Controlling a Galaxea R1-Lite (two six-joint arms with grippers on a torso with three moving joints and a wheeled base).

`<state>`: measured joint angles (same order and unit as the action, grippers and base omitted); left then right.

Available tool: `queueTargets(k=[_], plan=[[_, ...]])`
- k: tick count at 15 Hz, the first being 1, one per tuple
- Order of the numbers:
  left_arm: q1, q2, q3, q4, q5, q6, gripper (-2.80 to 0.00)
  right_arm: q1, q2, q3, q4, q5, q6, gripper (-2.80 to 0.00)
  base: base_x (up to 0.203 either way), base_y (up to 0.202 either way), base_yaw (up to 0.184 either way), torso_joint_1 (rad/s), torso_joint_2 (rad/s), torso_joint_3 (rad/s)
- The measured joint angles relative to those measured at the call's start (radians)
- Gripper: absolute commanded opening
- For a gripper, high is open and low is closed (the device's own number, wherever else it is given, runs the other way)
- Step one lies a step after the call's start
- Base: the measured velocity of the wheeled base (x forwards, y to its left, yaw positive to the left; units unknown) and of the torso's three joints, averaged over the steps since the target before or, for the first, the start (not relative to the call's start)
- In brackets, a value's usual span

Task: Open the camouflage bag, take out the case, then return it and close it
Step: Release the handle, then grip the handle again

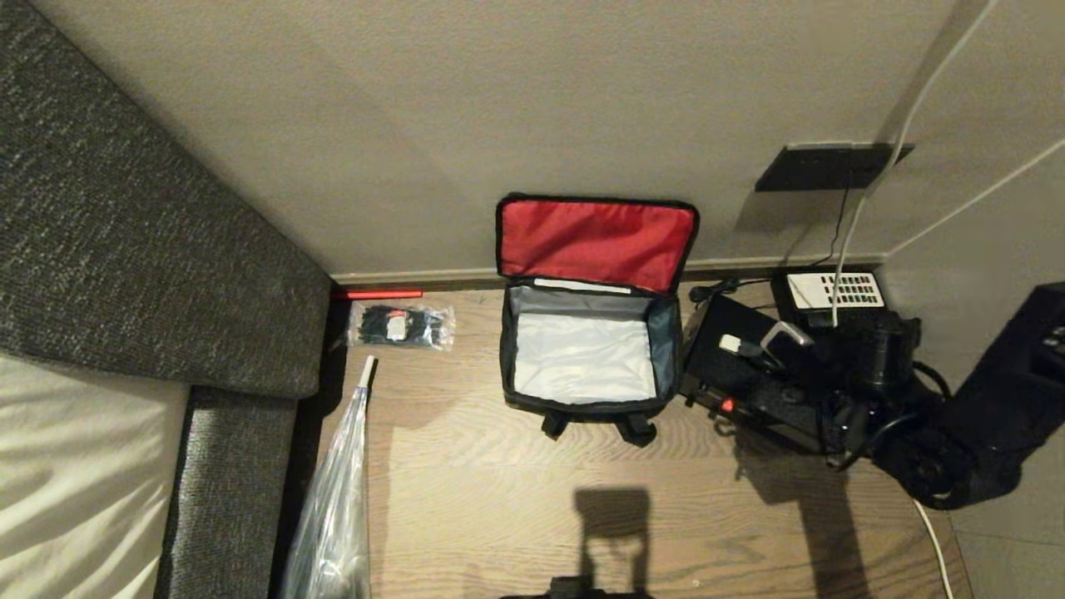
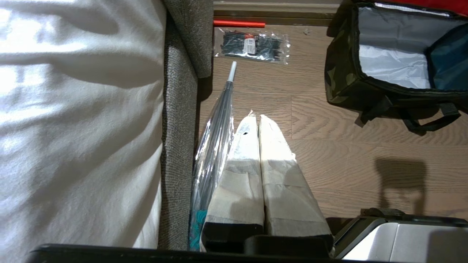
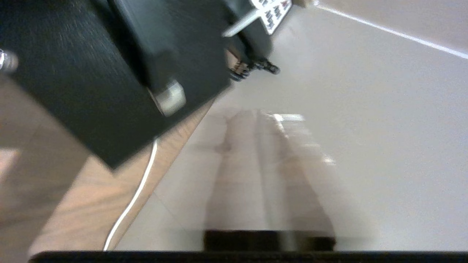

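Observation:
The camouflage bag (image 1: 582,409) (image 2: 342,78) stands open on the wooden floor by the wall. Its red-lined lid (image 1: 595,241) leans back and the silvery interior (image 1: 582,358) is empty. The flat black case (image 1: 736,378) (image 3: 91,73) lies on the floor just right of the bag, a small red mark on its near edge. My right arm (image 1: 957,449) reaches in from the right, beside the case. My right gripper (image 3: 257,117) is blurred, shut and holds nothing, a little apart from the case. My left gripper (image 2: 256,118) is shut and empty, parked beside the bed.
A black telephone with a white keypad (image 1: 832,291) sits behind the case, with cables running up the wall. A grey bed (image 1: 125,249) fills the left side. A folded clear umbrella, a packet of black ties (image 1: 401,324) and a red stick (image 1: 378,293) lie left of the camouflage bag.

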<state>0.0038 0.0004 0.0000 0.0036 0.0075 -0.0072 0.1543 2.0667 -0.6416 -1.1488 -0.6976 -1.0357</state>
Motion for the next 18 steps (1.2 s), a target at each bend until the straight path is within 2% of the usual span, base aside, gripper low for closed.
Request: queueTargets(k=[7, 10, 13, 15, 16, 18], plan=[[0.000, 0.000, 0.000, 0.000, 0.000, 0.000, -2.80, 0.002, -0.610, 0.229, 0.361, 0.041, 0.125, -2.80, 0.000, 0.000, 0.000, 0.000, 0.00, 0.000], [0.000, 0.000, 0.000, -0.001, 0.000, 0.000, -2.80, 0.002, -0.870, 0.319, 0.497, 0.106, 0.187, -2.80, 0.000, 0.000, 0.000, 0.000, 0.00, 0.000], [0.000, 0.000, 0.000, 0.000, 0.000, 0.000, -2.80, 0.001, -1.147, 0.366, 0.713, 0.145, 0.276, -2.80, 0.000, 0.000, 0.000, 0.000, 0.00, 0.000], [0.000, 0.000, 0.000, -0.001, 0.000, 0.000, -2.80, -0.003, -1.306, 0.385, 0.871, 0.146, 0.403, -2.80, 0.000, 0.000, 0.000, 0.000, 0.00, 0.000], [0.000, 0.000, 0.000, -0.001, 0.000, 0.000, -2.80, -0.009, -1.372, 0.400, 0.940, 0.169, 0.512, -2.80, 0.000, 0.000, 0.000, 0.000, 0.00, 0.000], [0.000, 0.000, 0.000, -0.001, 0.000, 0.000, -2.80, -0.036, -1.493, 0.448, 1.022, 0.278, 0.742, -2.80, 0.000, 0.000, 0.000, 0.000, 0.00, 0.000]])
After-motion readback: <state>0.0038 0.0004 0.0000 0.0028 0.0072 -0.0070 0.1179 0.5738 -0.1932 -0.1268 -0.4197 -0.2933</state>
